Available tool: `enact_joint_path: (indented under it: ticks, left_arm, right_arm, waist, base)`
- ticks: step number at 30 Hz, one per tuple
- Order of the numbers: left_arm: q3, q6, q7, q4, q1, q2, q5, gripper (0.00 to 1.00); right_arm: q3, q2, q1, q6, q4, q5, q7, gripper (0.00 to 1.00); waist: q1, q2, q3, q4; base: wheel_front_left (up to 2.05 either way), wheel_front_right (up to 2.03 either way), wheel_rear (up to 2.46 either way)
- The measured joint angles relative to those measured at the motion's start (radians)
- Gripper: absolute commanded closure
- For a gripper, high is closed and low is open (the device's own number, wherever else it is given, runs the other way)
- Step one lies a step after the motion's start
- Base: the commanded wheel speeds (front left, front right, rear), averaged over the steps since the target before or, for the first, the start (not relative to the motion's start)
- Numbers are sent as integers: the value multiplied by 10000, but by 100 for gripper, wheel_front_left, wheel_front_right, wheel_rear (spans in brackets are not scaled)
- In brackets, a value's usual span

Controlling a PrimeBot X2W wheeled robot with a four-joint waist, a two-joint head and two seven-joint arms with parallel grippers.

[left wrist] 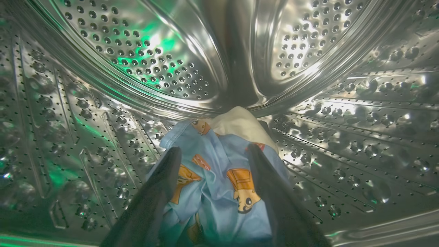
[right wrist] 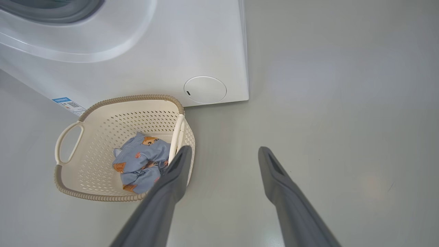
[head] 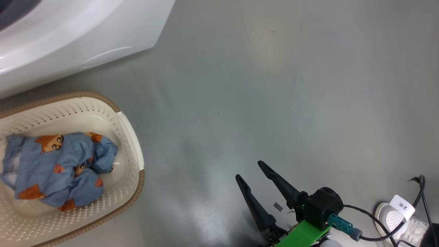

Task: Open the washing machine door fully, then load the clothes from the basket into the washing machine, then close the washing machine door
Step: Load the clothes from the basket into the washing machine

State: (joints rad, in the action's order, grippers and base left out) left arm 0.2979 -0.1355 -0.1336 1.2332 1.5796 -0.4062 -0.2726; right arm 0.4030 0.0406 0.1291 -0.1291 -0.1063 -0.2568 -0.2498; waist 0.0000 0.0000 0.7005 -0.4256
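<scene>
The left wrist view looks inside the washing machine's steel drum (left wrist: 137, 51). My left gripper (left wrist: 214, 149) is open there. A blue cartoon-print garment (left wrist: 212, 185) with a cream piece lies on the drum floor between and below its fingers. The white washing machine (head: 68, 31) (right wrist: 171, 44) stands at the upper left; the washing machine door is out of view. In front of it sits the basket (head: 85, 93) (right wrist: 130, 98) with more blue clothes (head: 58, 164) (right wrist: 140, 161) inside. My right gripper (head: 249, 169) (right wrist: 225, 148) is open over the floor, right of the basket.
The machine's front carries a round flap (right wrist: 205, 90) and a blue sticker (right wrist: 65, 101). A black cable with a white tag (head: 402, 206) and a white perforated object (head: 391, 218) lie at the lower right. Bare grey floor (head: 274, 85) stretches to the right.
</scene>
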Motion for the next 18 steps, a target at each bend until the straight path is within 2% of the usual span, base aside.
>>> enact_joint_path:
  ticks: [18]
  left_arm:
    - [-370,-198,-616,374,-940,945,-821,0]
  right_arm:
    - [-132,17,259,0,-196,-15,0,0]
  waist:
    - [0,0,-786,481]
  base:
    - [0,0,0]
